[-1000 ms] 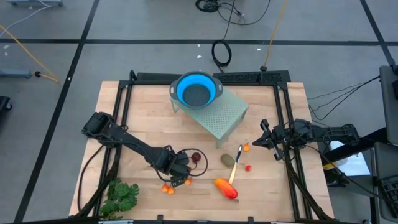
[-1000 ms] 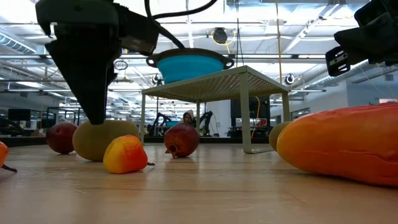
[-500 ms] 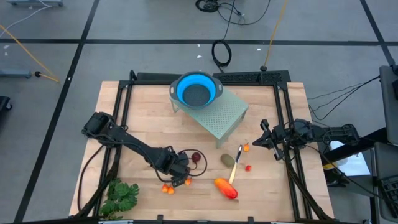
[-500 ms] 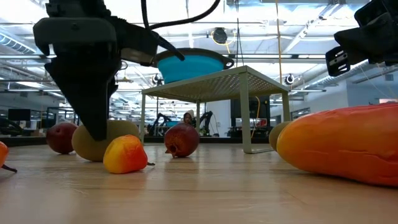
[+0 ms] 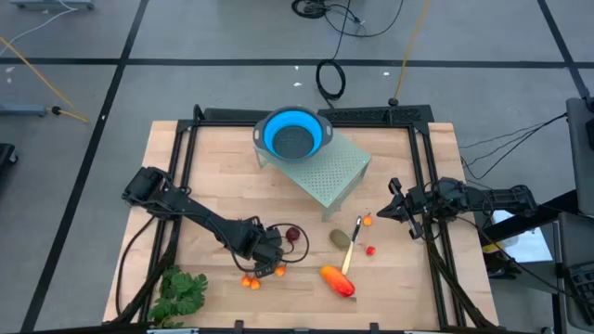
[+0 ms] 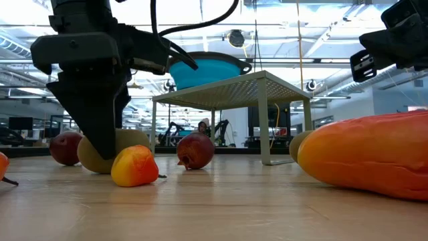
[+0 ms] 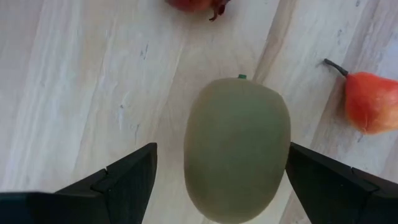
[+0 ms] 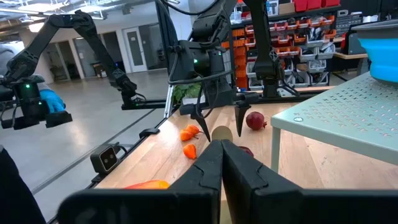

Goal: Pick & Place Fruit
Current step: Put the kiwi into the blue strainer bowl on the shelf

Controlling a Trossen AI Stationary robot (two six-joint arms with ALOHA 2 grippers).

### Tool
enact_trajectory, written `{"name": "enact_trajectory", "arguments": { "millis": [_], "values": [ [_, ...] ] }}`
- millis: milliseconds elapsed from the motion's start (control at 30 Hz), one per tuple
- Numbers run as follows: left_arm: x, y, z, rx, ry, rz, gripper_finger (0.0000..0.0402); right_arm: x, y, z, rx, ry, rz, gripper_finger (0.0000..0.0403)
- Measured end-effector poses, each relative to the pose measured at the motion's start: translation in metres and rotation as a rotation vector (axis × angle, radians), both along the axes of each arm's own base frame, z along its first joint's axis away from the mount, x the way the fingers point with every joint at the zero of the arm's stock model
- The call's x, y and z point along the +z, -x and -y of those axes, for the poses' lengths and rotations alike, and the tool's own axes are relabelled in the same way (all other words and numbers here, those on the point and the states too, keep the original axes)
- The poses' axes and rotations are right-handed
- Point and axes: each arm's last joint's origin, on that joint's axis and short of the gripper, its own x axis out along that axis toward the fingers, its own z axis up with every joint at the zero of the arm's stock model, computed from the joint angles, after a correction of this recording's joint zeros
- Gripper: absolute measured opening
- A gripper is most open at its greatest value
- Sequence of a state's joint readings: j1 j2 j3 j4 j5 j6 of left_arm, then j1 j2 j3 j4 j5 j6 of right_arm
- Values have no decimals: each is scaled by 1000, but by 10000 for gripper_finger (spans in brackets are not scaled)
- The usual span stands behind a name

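Observation:
My left gripper is open and low over an olive-brown oval fruit lying on the table, one finger on each side of it. A gap shows at one finger; the other stands close to the fruit's side. A dark red ball, a second olive oval, a long orange-red piece and small orange-red bits lie around. My right gripper is shut and waits above the table's right edge.
A blue bowl sits on a green perforated rack toward the far side. A yellow-handled knife lies by the second oval, and a leafy green bunch lies at the near left corner. A small orange-red pear lies just beside my left gripper.
My left gripper has come straight down around the olive-brown oval, its fingertips now near the tabletop. The fruit has stayed where it was.

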State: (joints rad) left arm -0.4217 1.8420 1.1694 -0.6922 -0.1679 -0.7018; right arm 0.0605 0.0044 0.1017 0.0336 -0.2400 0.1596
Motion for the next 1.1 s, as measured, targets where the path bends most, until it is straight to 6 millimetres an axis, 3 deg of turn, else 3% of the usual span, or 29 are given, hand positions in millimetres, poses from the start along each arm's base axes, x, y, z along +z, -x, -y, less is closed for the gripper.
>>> {"name": "enact_trajectory", "arguments": {
  "millis": [433,867,1100],
  "values": [
    [-15,-7,1,-44,-5,-13,336,0,0,0,-2,-1,-1,0],
    [-16,-8,2,-38,2,-7,189,-1,0,0,-4,0,-6,0],
    [-10,-3,-4,31,1,-41,189,-1,0,0,-3,0,-7,0]
  ]
}}
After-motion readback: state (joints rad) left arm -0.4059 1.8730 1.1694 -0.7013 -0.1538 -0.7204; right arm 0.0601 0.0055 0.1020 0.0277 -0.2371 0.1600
